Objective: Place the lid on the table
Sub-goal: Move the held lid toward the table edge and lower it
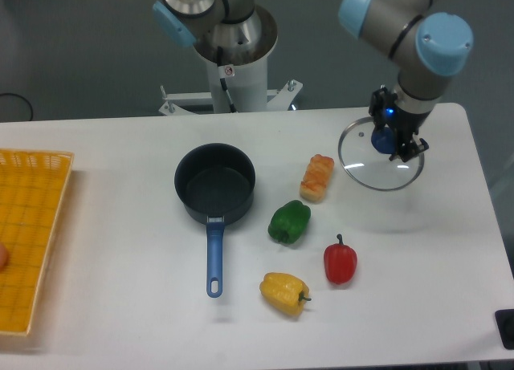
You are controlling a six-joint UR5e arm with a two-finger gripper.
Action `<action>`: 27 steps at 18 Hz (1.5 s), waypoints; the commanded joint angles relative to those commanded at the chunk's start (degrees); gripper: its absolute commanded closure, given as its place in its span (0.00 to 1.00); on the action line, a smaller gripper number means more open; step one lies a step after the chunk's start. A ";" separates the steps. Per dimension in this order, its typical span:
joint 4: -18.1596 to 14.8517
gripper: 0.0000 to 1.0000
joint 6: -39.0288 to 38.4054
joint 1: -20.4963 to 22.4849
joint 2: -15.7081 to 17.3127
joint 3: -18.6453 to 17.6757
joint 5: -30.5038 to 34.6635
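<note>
The round glass lid (377, 165) with a thin metal rim hangs over the right part of the white table (120, 153), and whether it touches the surface I cannot tell. My gripper (392, 140) comes down from above and is shut on the lid's dark blue centre knob. The lid is tilted slightly and I can see the tabletop through its glass. The open dark blue saucepan (214, 185) stands left of centre, well apart from the lid, its handle pointing toward the front edge.
An orange bread-like piece (316, 177) lies just left of the lid. A green pepper (289, 222), a red pepper (340, 261) and a yellow pepper (284, 292) sit in front. A yellow woven tray (30, 233) lies at the far left. The table's right edge is near the lid.
</note>
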 joint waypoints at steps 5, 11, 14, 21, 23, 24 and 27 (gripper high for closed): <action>3.87 0.39 2.55 1.23 -3.52 0.00 0.00; 7.48 0.39 5.19 2.46 -6.42 0.00 0.00; 7.57 0.39 6.68 3.51 -6.77 -0.09 0.09; 10.82 0.39 10.81 5.71 -8.79 -0.44 0.09; 11.61 0.39 11.60 6.24 -9.32 -0.44 0.09; 11.96 0.39 12.13 6.41 -9.50 -0.44 0.09; 12.58 0.39 12.22 6.59 -10.20 -0.18 0.09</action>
